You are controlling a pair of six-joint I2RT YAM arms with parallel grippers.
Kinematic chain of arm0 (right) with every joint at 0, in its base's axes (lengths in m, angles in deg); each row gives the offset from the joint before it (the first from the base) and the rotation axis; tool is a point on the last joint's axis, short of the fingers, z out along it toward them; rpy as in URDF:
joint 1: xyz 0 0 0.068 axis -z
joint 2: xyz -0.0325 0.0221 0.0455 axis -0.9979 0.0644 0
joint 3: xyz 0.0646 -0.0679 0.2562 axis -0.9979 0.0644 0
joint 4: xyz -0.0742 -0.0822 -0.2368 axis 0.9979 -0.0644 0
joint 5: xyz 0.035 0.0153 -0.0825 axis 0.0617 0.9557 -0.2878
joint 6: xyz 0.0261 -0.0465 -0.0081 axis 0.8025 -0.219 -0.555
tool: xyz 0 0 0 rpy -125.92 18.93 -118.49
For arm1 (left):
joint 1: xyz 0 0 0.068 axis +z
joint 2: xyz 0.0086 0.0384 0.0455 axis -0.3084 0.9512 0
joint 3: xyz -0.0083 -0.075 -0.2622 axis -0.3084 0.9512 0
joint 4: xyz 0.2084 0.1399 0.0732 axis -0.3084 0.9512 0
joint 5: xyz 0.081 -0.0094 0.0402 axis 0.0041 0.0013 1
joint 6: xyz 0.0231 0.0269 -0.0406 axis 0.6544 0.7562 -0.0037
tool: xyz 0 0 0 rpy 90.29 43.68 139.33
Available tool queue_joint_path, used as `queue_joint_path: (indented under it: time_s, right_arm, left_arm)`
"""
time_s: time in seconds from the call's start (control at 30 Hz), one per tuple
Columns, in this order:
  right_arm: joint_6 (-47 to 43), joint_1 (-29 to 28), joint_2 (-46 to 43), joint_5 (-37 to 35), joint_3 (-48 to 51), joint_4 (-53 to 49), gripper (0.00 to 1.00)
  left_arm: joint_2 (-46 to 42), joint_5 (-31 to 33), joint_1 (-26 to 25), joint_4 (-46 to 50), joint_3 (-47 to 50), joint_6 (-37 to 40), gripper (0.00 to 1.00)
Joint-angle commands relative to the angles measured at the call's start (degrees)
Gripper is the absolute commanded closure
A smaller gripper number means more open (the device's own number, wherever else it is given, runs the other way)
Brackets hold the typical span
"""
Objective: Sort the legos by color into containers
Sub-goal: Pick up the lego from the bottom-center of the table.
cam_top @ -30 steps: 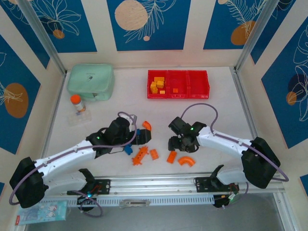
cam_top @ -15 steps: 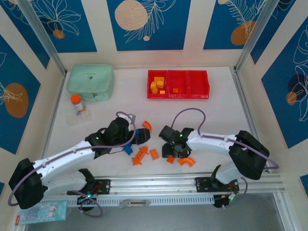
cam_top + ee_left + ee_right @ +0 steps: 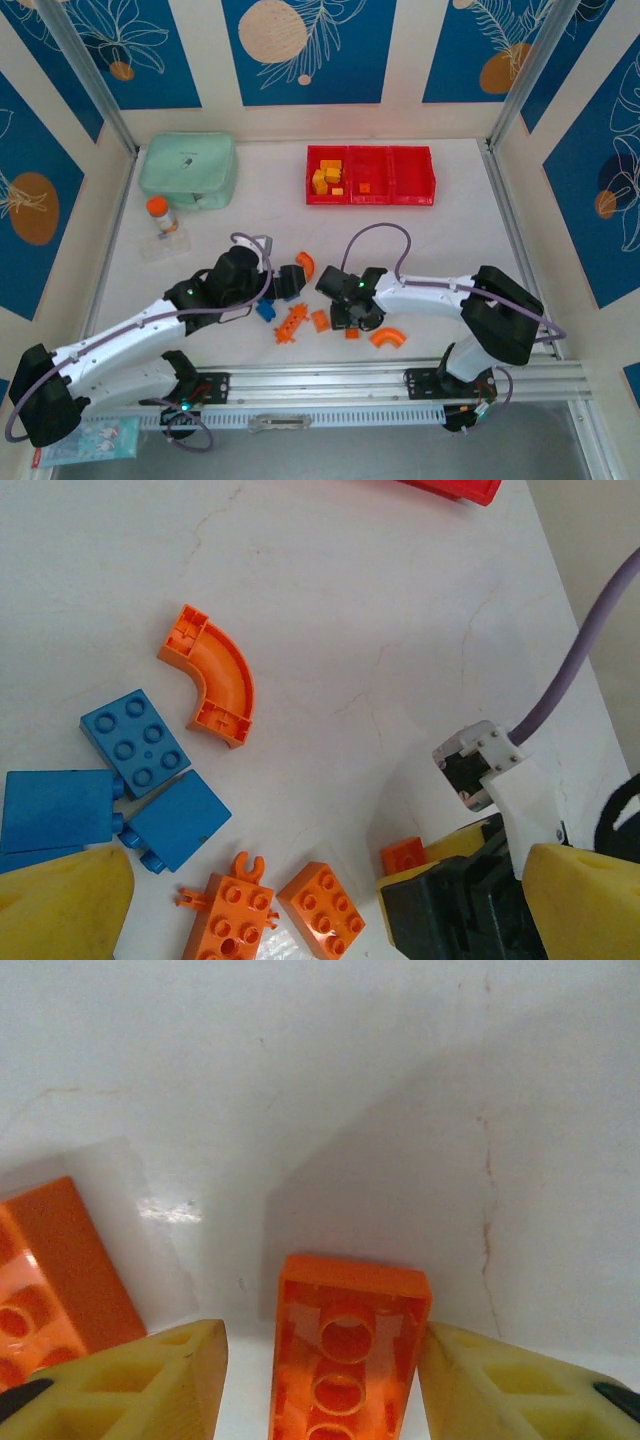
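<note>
Right claw reaches low, straddling orange brick.

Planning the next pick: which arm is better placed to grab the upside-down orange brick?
Right. The right gripper straddles the orange brick, a finger on each side; the left gripper is over by the blue bricks.

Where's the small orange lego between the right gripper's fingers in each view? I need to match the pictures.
Top external: small orange lego low centre, at the right gripper's tip.
Left wrist: lower right, beside that gripper's yellow finger.
Right wrist: bottom centre, between the fingers.
Shared landmark: the wider orange brick just left of it.
</note>
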Motion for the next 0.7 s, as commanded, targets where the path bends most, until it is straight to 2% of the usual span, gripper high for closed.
queue_joint_path:
  time_s: [0.0,0.37,0.57,0.67]
  right_arm:
    - [0.1,-0.5,1.7,-1.2,-1.5,-2.7,0.48]
    - [-0.7,-1.1,1.0,-3.3,-3.1,-2.6,0.66]
    - [-6.4,3.4,-3.3,-4.5,-6.3,-3.5,0.67]
    - [-10.5,7.7,-5.4,-4.8,-8.7,-3.0,0.67]
  left_arm:
    - [-1.0,1.4,-0.5,1.5,0.8,1.3,0.01]
    - [-1.0,1.0,-0.4,0.8,0.5,2.0,0.01]
    - [-1.0,2.1,-0.2,2.3,-1.3,4.2,0.01]
    - [-0.6,3.2,0.4,3.9,-3.2,6.5,0.01]
